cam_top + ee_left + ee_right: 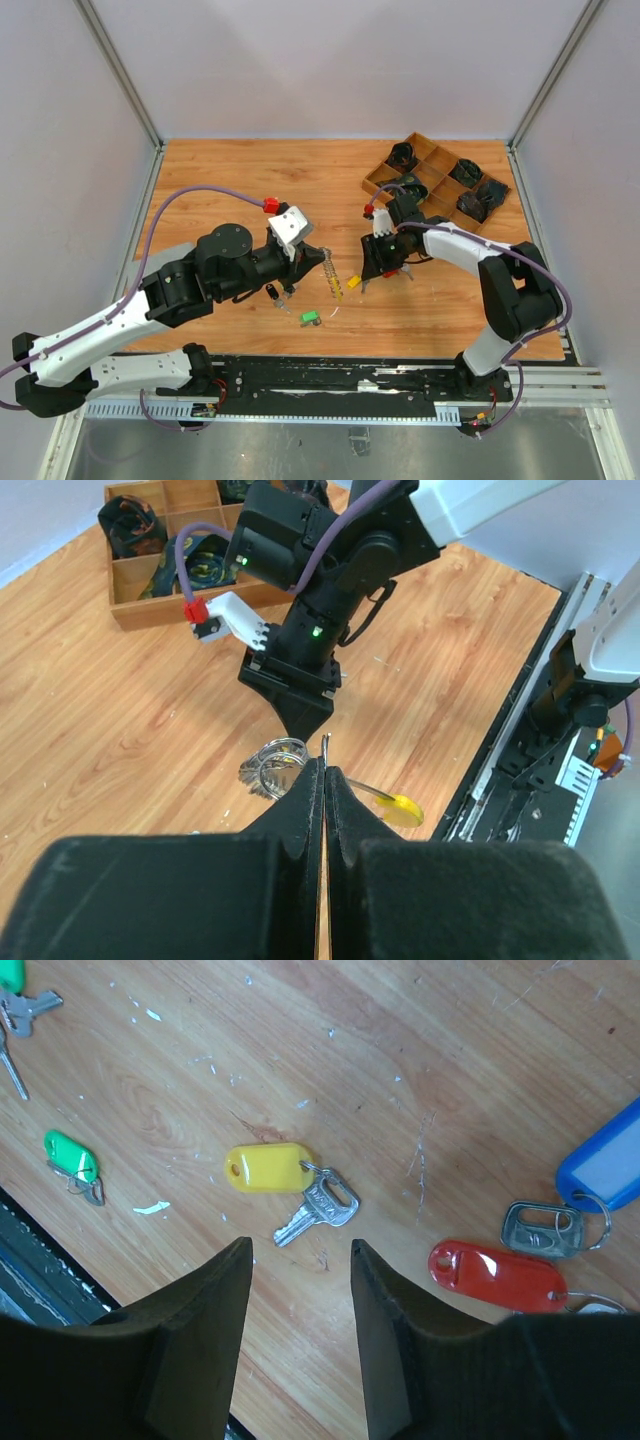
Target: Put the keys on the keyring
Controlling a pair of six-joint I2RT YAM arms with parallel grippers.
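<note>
On the left, we see the left gripper pressed fully shut, its two dark fingers meeting in a thin seam with a bare wire end poking up from between them. It is pinching the keyring, whose silvery coils bunch just left of the fingertips while a yellow curved piece trails off to the right. From above, the keyring sits near the middle of the wooden table, right at that gripper's tip. Moving rightward, a green-tagged key lies flat toward the near edge. Next comes the yellow-tagged key, its small silver blade angled down from the tag. The right gripper hovers just over it, fingers parted moderately with nothing between them. Further right lie a red tag and a blue tag. At the far right corner stands a wooden tray.
</note>
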